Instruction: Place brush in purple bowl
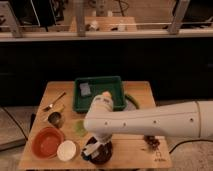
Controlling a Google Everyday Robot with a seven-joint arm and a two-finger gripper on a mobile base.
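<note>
The purple bowl [102,154] sits near the front edge of the wooden table [135,155], just right of the white bowl [66,150]. My gripper [95,145] hangs from the white arm [150,120] directly over the purple bowl's left part. A whitish stick [90,149] that looks like the brush slants down at the gripper's tip, over the bowl's left rim. I cannot tell whether it is held or resting in the bowl.
A larger orange-red bowl [47,142] stands at the front left. A green tray [100,92] at the back holds a grey-blue sponge [85,89]. A metal spoon [54,102], a small dark cup [55,118], a green scrap [80,128] and a dark cluster [150,142] lie around.
</note>
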